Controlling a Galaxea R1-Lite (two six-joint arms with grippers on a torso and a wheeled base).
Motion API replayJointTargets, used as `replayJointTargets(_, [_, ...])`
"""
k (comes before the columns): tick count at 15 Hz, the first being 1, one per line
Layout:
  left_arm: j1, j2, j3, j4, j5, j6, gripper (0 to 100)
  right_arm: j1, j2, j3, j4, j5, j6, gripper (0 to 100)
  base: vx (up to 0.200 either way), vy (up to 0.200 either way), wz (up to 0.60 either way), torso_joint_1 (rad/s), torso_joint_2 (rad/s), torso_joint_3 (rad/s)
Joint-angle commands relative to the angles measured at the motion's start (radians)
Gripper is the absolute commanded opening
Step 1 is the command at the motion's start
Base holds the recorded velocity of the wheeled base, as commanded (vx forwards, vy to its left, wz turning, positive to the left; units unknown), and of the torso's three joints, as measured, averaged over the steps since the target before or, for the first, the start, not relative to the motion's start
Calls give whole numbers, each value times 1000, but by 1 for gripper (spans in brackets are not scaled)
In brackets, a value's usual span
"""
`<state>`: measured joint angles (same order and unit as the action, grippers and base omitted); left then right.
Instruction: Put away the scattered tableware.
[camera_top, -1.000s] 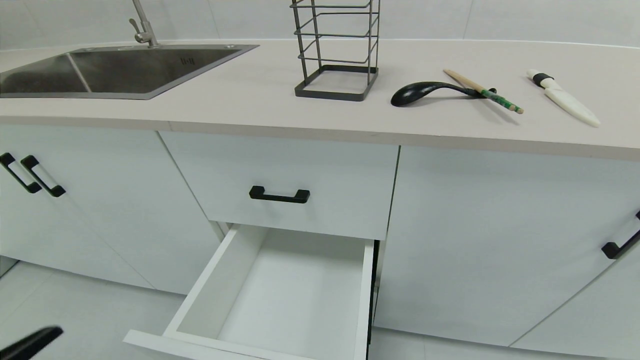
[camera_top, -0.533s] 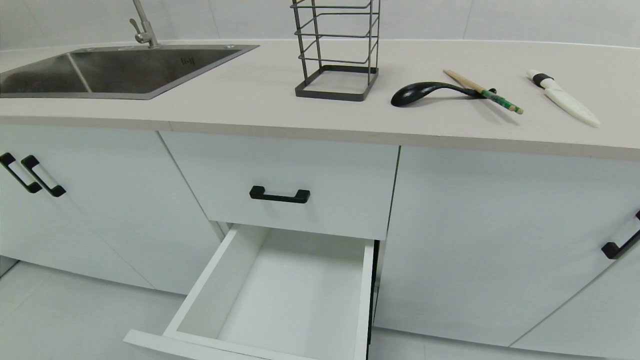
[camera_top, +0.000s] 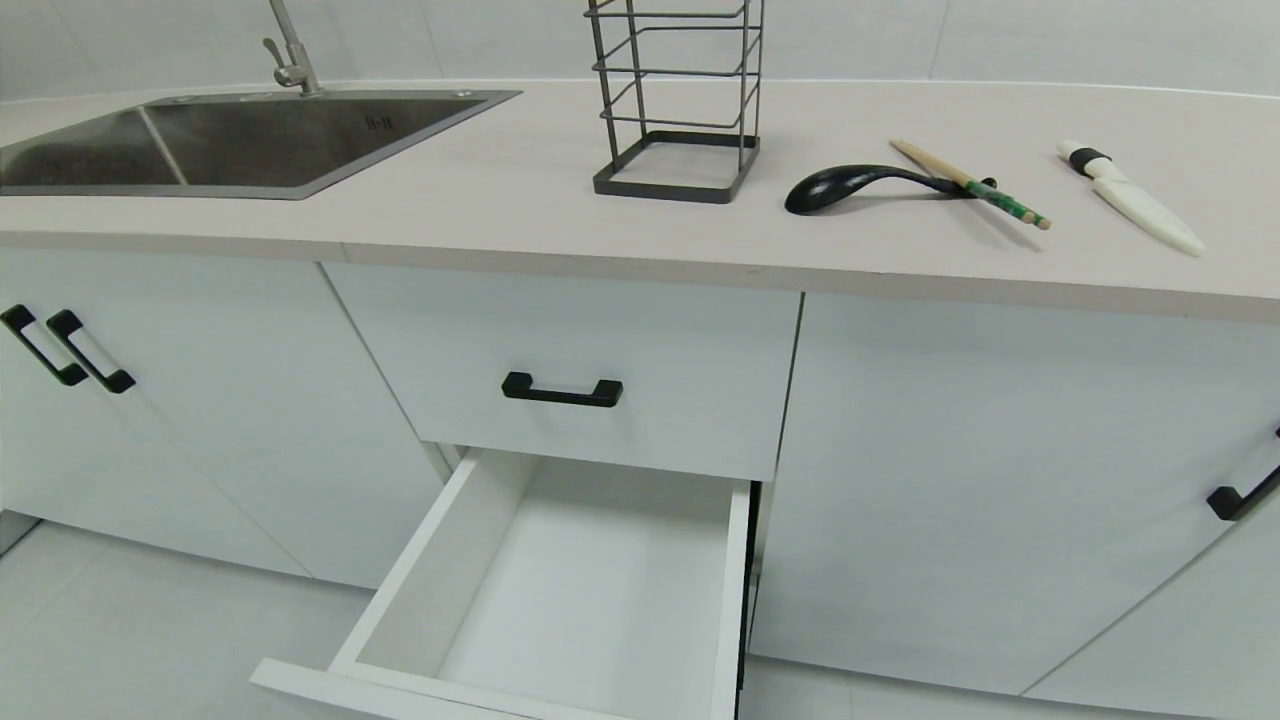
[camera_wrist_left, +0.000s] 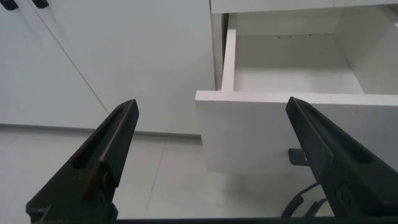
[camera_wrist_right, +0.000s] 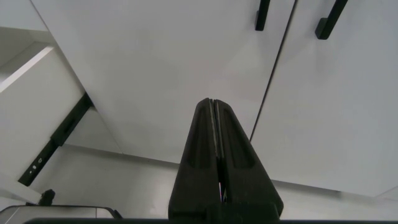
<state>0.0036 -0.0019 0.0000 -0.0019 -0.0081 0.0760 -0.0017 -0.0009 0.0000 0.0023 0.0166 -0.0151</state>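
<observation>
three items of tableware lie out on the countertop, so nothing has been put away yet, as far as can be judged. taken from left to right: a sink is set into the counter's left end, and a wire rack is stood upright near the middle, with nothing held in it. near the rack, on its right, a black spoon is laid with its bowl toward the rack. its handle end is met by the chopsticks, wooden with green tips, though whether they cross it or only touch it cannot be told. apart from these, farthest right, a white knife with a black band is laid flat.

below the counter one step looks done — the lower drawer is pulled out and its white inside is bare, while the drawer above it is shut behind a black handle.

the left gripper is seen low before the open drawer's front, its jaws spread wide with nothing between them. the right gripper is pressed closed, finger against finger, on nothing, before the cabinet doors.

all the carrying is left: spoon, chopsticks and knife are each to be picked up and stowed — whether in rack or drawer cannot be told — and the drawer is probably to be pushed shut.
</observation>
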Motion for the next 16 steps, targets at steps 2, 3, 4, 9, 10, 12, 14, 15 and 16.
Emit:
replayJointTargets(2, [1,2,0,0,0,-18,100,0,1,0,-1,0,1,0,0,0,0,0,0,0])
replayJointTargets(3, [1,2,0,0,2,-19,100,0,1,0,1,0,1,0,0,0,0,0,0,0])
replayJointTargets(4, [1,2,0,0,7,-18,100,0,1,0,1,0,3,0,0,0,0,0,0,0])
replayJointTargets(9, [1,2,0,0,23,-50,100,0,1,0,1,-3,4,0,120,0,0,2,2,1])
replayJointTargets(10, [1,2,0,0,25,-61,100,0,1,0,1,-4,4,0,0,0,0,0,0,0])
replayJointTargets(12, [1,2,0,0,25,-108,100,0,1,0,-1,-3,4,0,0,0,0,0,0,0])
replayJointTargets(14, [1,2,0,0,26,-111,100,0,1,0,1,-3,3,0,0,0,0,0,0,0])
replayJointTargets(15, [1,2,0,0,26,-110,100,0,1,0,-1,-3,1,0,0,0,0,0,0,0])
replayJointTargets(16, [1,2,0,0,26,-111,100,2,1,0,1,-3,3,0,0,0,0,0,0,0])
